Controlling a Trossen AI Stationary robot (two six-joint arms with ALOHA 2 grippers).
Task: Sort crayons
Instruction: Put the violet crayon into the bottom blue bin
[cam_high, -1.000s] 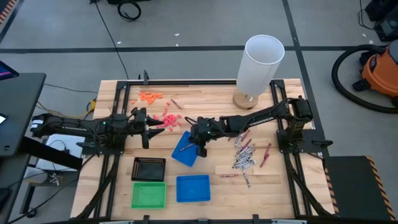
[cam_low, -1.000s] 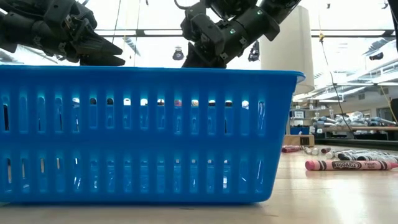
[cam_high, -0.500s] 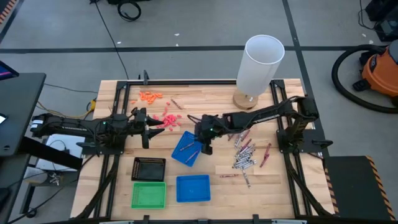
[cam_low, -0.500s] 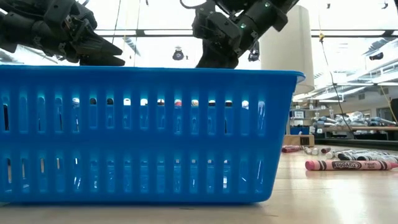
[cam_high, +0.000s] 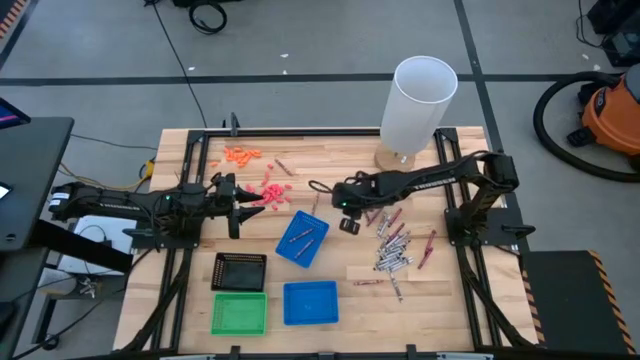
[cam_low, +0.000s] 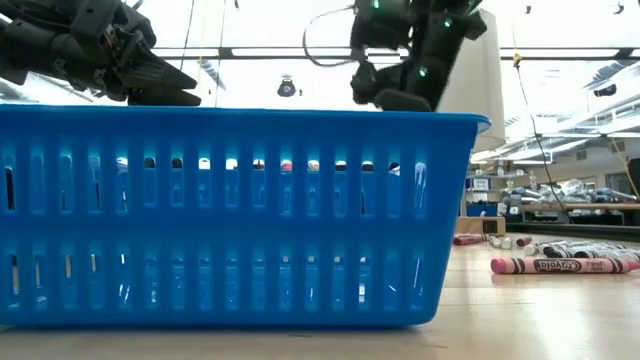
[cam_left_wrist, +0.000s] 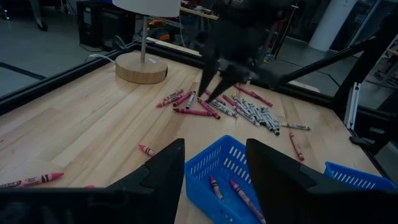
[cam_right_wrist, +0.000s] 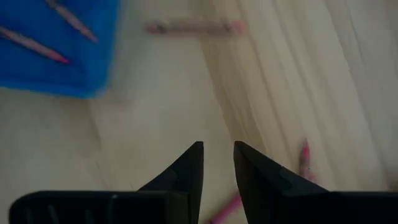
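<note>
Overhead, right pincer (cam_high: 348, 224) at frame centre, over bare wooden counter (cam_high: 440, 285), between tilted blue tray (cam_high: 302, 239) on its left and crayon pile (cam_high: 392, 247) on its right. Two red crayons (cam_high: 303, 235) lying inside that tray. Left pincer (cam_high: 262, 203) waiting left of centre, near salmon-pink bits (cam_high: 274, 191). Black tray (cam_high: 240, 271), green tray (cam_high: 240, 314) and second blue tray (cam_high: 310, 302) along lower middle; white cylinder (cam_high: 422, 100) at top.

From counter level, blue basket wall (cam_low: 230, 215) filling most of frame; labelled crayon (cam_low: 560, 265) at lower right.

Through left wrist camera, fingers (cam_left_wrist: 163, 168) partly open, released, empty; grey and maroon crayons (cam_left_wrist: 249, 112) scattered past the tray.

Through right wrist camera, fingers (cam_right_wrist: 189, 163) slightly parted, holding nothing, above bare wood; single crayon (cam_right_wrist: 193, 27) near top centre.
</note>
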